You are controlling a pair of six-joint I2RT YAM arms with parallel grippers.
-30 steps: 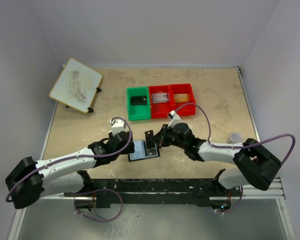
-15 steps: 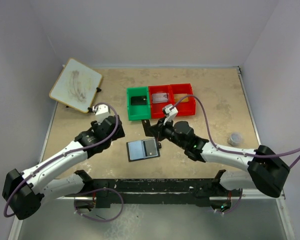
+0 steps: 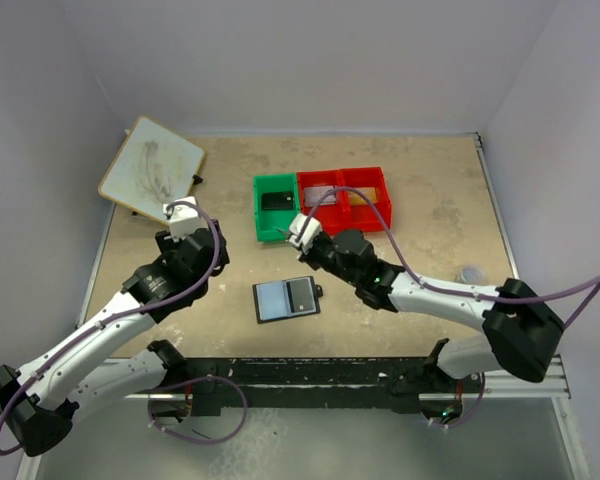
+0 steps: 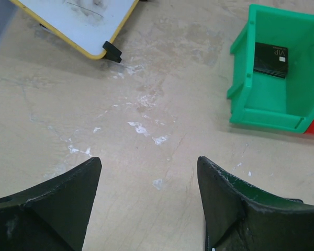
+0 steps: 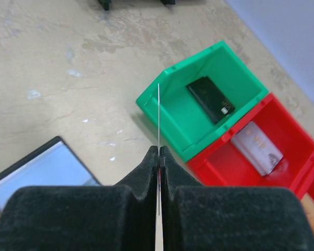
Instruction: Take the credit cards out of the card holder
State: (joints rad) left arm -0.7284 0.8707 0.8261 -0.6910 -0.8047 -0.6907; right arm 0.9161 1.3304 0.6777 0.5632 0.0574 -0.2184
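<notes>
Right fingers (image 5: pixel 153 157) carried credit card (image 5: pixel 159 115) toward green bin (image 4: pixel 251 78) | binned card (image 4: pixel 270 59): VIP

card holder (image 3: pixel 286 298) before bins (image 3: pixel 270 235)

The left gripper (image 4: pixel 147 170) hangs wide open, left of the green bin (image 4: pixel 267 116). The right gripper (image 5: pixel 159 151) pinches a credit card (image 5: pixel 159 112), close beside that bin.

The top camera looks down from high behind. The wrist cameras peer close past the left gripper (image 4: pixel 148 172) and right gripper (image 5: pixel 159 152). All share the green bin (image 4: pixel 267 99) ahead.
</notes>
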